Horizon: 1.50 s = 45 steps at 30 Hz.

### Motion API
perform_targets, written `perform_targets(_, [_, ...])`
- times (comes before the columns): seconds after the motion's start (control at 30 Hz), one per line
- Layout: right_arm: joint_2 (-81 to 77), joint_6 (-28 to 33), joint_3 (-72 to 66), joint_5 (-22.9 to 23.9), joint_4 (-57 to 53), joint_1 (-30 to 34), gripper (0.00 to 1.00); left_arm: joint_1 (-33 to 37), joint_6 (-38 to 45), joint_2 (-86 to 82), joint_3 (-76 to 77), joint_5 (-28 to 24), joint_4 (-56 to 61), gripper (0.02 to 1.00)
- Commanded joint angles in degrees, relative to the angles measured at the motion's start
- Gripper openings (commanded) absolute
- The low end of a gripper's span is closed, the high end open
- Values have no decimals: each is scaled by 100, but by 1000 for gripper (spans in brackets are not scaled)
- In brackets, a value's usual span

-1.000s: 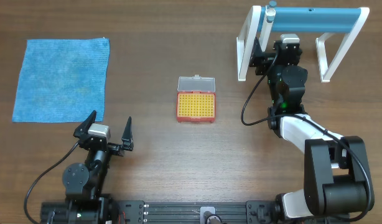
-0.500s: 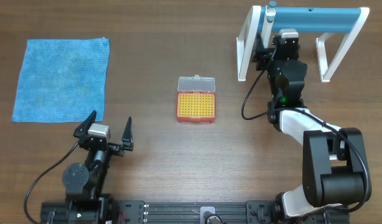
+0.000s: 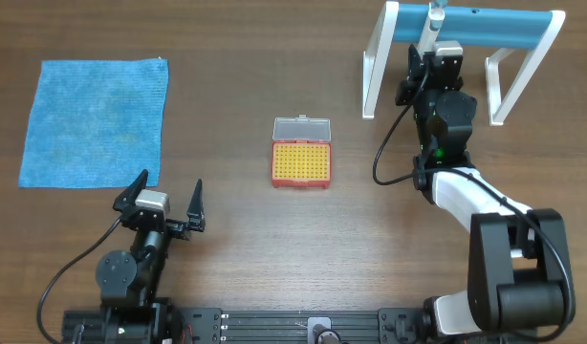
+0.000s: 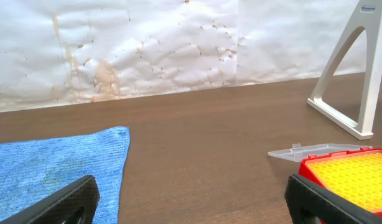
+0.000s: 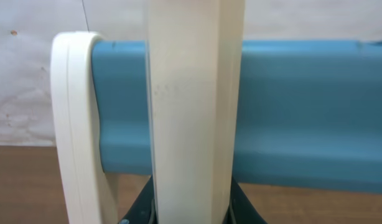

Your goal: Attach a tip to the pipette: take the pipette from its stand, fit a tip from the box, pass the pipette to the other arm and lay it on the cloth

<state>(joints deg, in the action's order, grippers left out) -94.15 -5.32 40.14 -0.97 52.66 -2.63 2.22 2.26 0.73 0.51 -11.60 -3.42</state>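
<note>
The right fingers (image 5: 246, 210) close on either side of the white pipette (image 5: 194, 106), which hangs upright with its long axis vertical against the blue bar of the stand (image 5: 303, 106), its head up at the bar. The left fingers (image 4: 60, 202) are spread wide, holding nothing, above the bench (image 3: 274, 258) by the blue cloth (image 3: 95, 119). The open tip box (image 3: 301, 162) sits mid-bench.

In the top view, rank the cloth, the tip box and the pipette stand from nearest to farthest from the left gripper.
1. Blue cloth, just up and left of the left gripper.
2. Tip box, mid-table, off to the gripper's right.
3. Pipette stand, at the far right corner.
</note>
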Motion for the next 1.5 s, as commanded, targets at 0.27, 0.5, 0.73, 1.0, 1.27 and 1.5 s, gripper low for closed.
perform_targets(0.27, [929,0,-544,-933,1198,-905,82,35,-13,-42,-20,61,-24,963])
perform_targets(0.5, [798,-459,-1790,-2013,2927,-2162,82,35,-13,-42,-20,61,-24,963])
perform_targets(0.73, [-33,-455,-1753,-1121,3123,-3110,82,35,-13,-42,-20,61,-24,965])
perform_targets(1.0, [-610,-452,-1412,-697,3123,-3077,82,35,-13,-42,-20,61,-24,963])
perform_targets(1.27, [-1150,-452,-1034,-699,3123,-3005,82,35,-13,-42,-20,61,-24,963])
perform_targets(1.5, [-1237,-452,-979,-719,3119,-2900,82,35,-13,-42,-20,61,-24,961])
